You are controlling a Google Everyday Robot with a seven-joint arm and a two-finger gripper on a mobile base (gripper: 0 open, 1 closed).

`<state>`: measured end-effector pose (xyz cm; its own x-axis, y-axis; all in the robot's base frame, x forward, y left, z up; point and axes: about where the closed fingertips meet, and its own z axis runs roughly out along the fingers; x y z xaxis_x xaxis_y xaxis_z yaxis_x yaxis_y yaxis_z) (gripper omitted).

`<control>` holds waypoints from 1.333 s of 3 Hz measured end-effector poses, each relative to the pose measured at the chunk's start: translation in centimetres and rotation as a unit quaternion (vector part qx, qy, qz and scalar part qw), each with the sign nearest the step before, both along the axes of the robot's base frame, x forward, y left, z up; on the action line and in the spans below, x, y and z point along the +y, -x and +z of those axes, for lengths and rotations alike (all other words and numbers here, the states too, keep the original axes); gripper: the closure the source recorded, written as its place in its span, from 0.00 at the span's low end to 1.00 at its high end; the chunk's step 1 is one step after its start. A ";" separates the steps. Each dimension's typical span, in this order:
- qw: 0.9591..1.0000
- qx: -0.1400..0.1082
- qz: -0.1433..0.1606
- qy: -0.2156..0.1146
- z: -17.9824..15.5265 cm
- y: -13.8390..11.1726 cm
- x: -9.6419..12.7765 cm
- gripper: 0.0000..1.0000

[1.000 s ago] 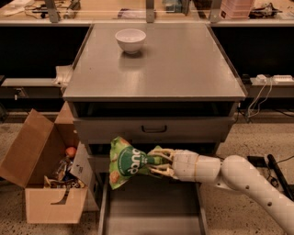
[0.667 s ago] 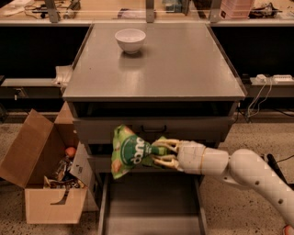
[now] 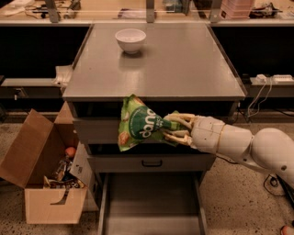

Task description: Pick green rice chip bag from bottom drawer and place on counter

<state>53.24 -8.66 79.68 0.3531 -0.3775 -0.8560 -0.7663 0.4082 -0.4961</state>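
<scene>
My gripper is shut on the right end of the green rice chip bag and holds it in the air in front of the cabinet, just below the counter's front edge. The bag is crinkled bright green with a dark round logo facing me. The bottom drawer is pulled open below the bag and its grey floor shows nothing in it. The counter is the flat grey top just behind and above the bag. My white arm reaches in from the right.
A white bowl stands at the back of the counter, left of centre. An open cardboard box with clutter sits on the floor left of the drawers. A wooden workbench runs along the back. Cables lie on the right.
My gripper has lifted the bag from just above the open drawer up to just below the counter's front edge, and slightly to the right.
</scene>
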 end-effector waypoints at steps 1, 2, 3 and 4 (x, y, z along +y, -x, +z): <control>1.000 0.001 -0.004 0.000 0.2 -0.2 0.0 1.00; 1.000 0.005 -0.017 0.001 1.0 -0.8 -0.2 1.00; 0.999 -0.003 -0.043 -0.012 5.4 -3.3 -1.2 1.00; 0.997 -0.017 -0.070 -0.028 10.5 -6.5 -2.5 1.00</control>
